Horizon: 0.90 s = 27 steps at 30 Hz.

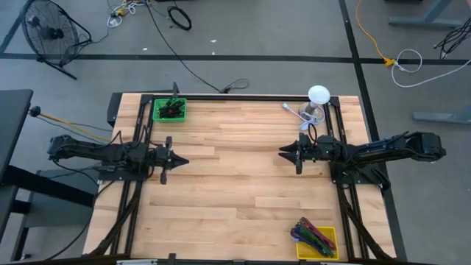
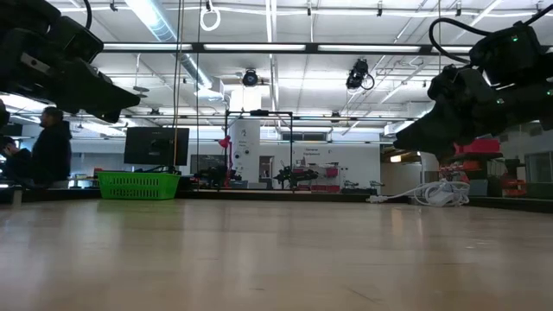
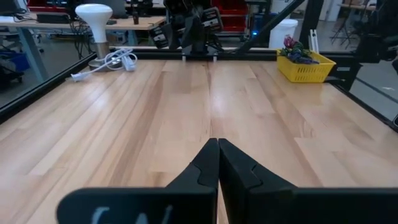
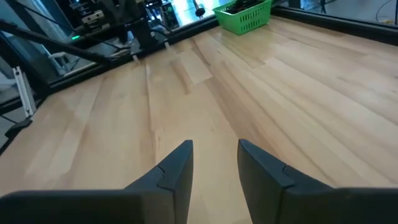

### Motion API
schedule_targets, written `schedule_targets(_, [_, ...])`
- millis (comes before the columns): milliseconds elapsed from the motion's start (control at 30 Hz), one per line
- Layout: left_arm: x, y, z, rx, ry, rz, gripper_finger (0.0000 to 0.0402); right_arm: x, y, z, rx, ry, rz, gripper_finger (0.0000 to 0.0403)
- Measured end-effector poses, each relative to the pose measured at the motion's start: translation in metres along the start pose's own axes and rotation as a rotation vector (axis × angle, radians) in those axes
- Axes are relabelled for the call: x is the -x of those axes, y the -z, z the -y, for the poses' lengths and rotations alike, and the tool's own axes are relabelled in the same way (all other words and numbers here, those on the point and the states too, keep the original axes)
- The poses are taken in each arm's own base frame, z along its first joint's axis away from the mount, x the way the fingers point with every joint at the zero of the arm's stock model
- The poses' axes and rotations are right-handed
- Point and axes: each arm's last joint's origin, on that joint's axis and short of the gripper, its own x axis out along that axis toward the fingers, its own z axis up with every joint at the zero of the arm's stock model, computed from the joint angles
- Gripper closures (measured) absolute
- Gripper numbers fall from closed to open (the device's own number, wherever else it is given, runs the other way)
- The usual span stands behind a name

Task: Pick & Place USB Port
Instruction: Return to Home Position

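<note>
The black charger cables [image 1: 170, 110] lie in the green plastic basket [image 1: 158, 116] at the far left corner of the wooden table [image 1: 235, 199]. The pink and purple cables [image 1: 313, 234] are heaped in the yellow plastic bin [image 1: 333, 244] at the near right corner. The left gripper [image 1: 182, 160] hovers near the left edge, fingers pressed together on nothing. The right gripper [image 1: 283, 152] faces it from the right side, fingers slightly parted and empty. The likeliest risk is the right arm snagging the white cord [image 1: 294, 110] of the white lamp [image 1: 318, 94] just beside it at the far right corner while folding back.
</note>
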Motion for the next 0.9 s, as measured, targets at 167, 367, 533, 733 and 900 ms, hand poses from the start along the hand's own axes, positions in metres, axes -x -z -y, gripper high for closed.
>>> schedule_targets(167, [0.0, 0.0, 0.0, 0.0, 0.0, 0.001, 0.0394, 0.0, 0.0, 0.0, 0.002, -0.004, 0.003, 0.0276])
schedule_targets(367, [0.0, 0.0, 0.0, 0.0, 0.0, 0.001, 0.0394, 0.0, -0.001, 0.0, 0.002, -0.005, 0.006, 0.0276])
schedule_targets(533, [0.003, -0.004, 0.0, 0.006, 0.002, 0.048, 0.0394, 0.005, -0.009, -0.003, 0.005, -0.026, 0.074, 0.0276])
schedule_targets(733, [0.011, -0.012, -0.001, 0.02, 0.006, 0.159, 0.0394, 0.018, -0.026, -0.009, 0.011, -0.074, 0.226, 0.0276])
schedule_targets(900, [0.015, -0.017, -0.001, 0.029, 0.008, 0.228, 0.0394, 0.035, -0.042, -0.015, 0.019, -0.126, 0.391, 0.0276])
